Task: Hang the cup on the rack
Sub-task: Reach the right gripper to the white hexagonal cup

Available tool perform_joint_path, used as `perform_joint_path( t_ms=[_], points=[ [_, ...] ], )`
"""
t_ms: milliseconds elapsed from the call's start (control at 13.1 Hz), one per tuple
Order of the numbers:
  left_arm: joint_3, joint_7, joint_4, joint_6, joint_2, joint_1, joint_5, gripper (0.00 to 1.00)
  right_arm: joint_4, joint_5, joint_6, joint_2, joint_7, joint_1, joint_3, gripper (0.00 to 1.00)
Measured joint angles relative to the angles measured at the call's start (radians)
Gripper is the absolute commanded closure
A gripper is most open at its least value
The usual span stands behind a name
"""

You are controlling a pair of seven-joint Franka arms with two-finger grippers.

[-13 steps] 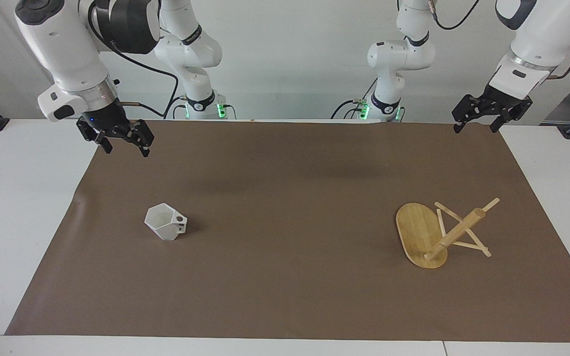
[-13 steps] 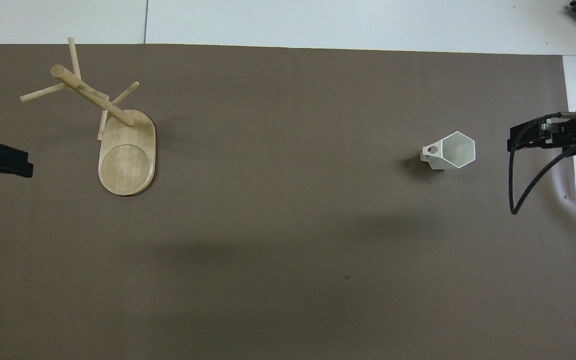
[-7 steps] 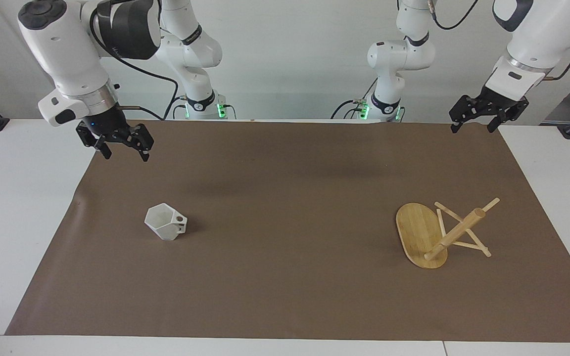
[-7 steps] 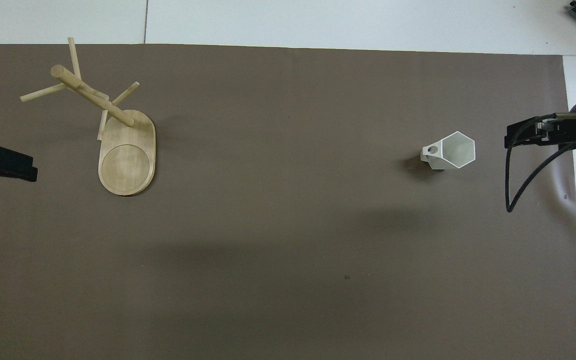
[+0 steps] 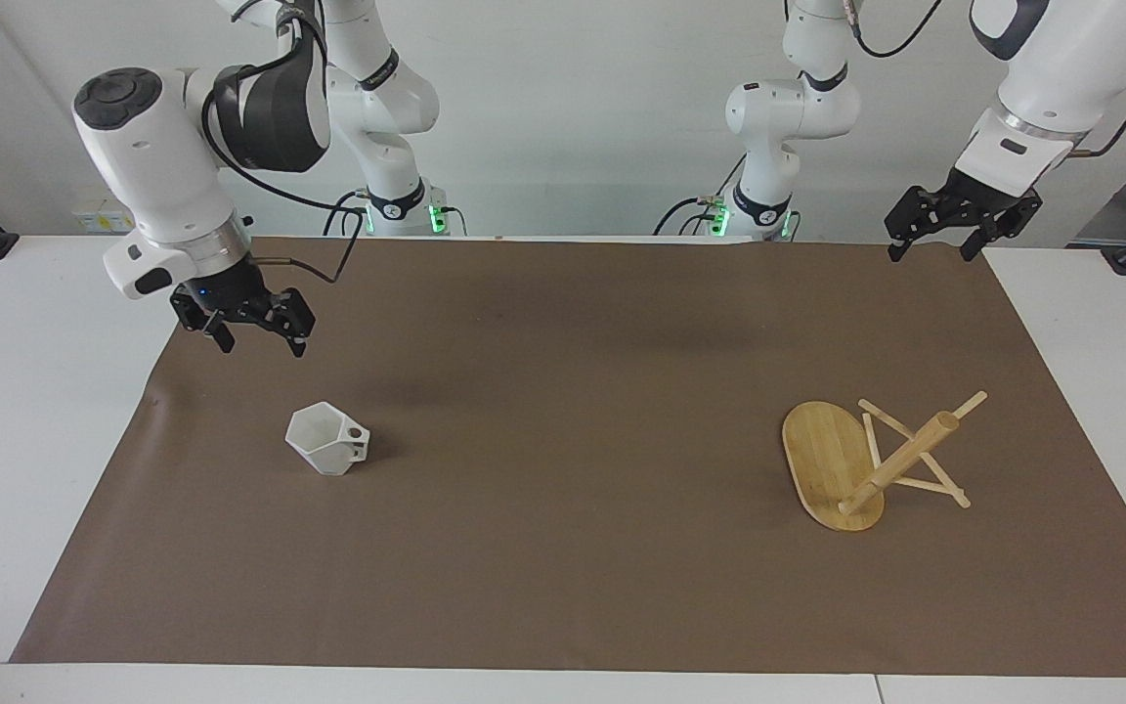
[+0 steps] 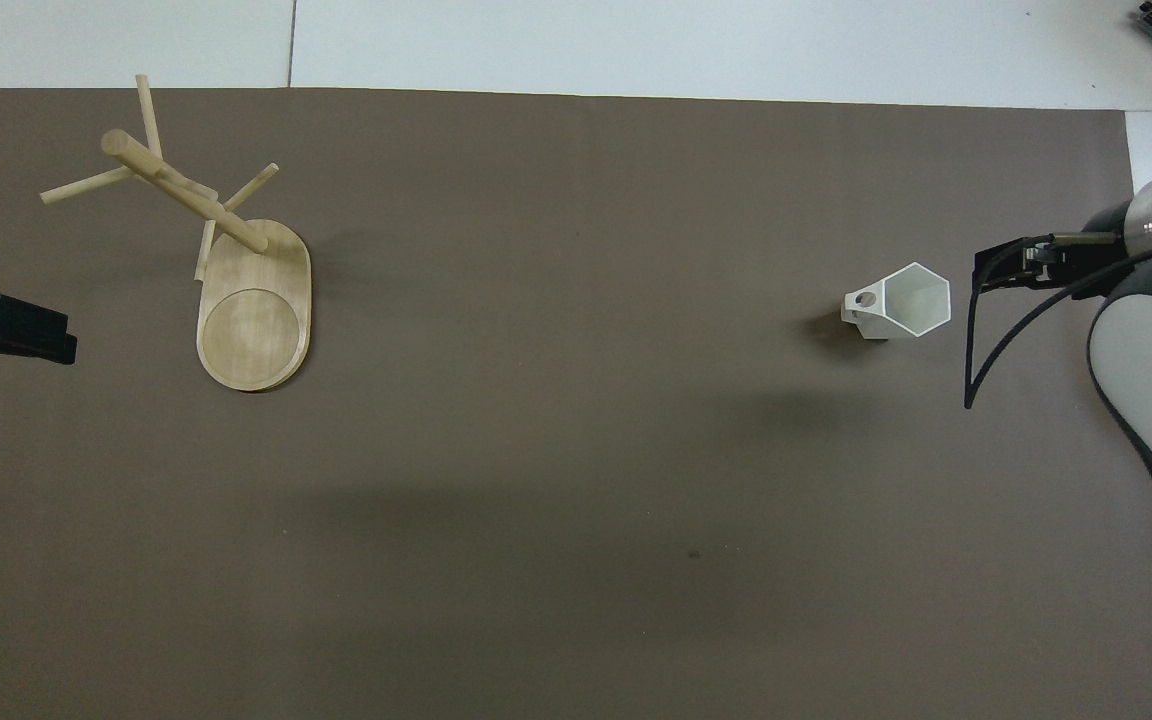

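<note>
- Cup: a white faceted cup standing upright on the brown mat, in the left-centre of the facing view and at right-centre of the overhead view. Its six-sided mouth opens upward; the pierced handle points toward the middle of the table.
- Rack: a bamboo rack standing on its oval base at the right of the facing view and at the upper left of the overhead view, toward the left arm's end of the table, well apart from the cup. Thin pegs cross its round post. No cup hangs on it.
- Right pincer: in the air at the upper left of the facing view, over the mat near its edge and above the cup in the frame; fingers apart, holding nothing. In the overhead view it shows at the right edge, just beside the cup.
- Left pincer: in the air at the upper right of the facing view, over the mat's corner; fingers apart and empty. In the overhead view it sits at the left edge.
- Table: white, showing around the mat.
</note>
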Motion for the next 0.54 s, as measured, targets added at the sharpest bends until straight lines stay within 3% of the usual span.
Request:
perform_joint_path(
  t_ms=[535],
  points=[
    [0.001,0.0,-0.002,0.0,0.0,0.0,0.0,0.0,-0.083,0.0,0.138,0.051,0.0,-0.001,-0.001,0.0]
  ],
)
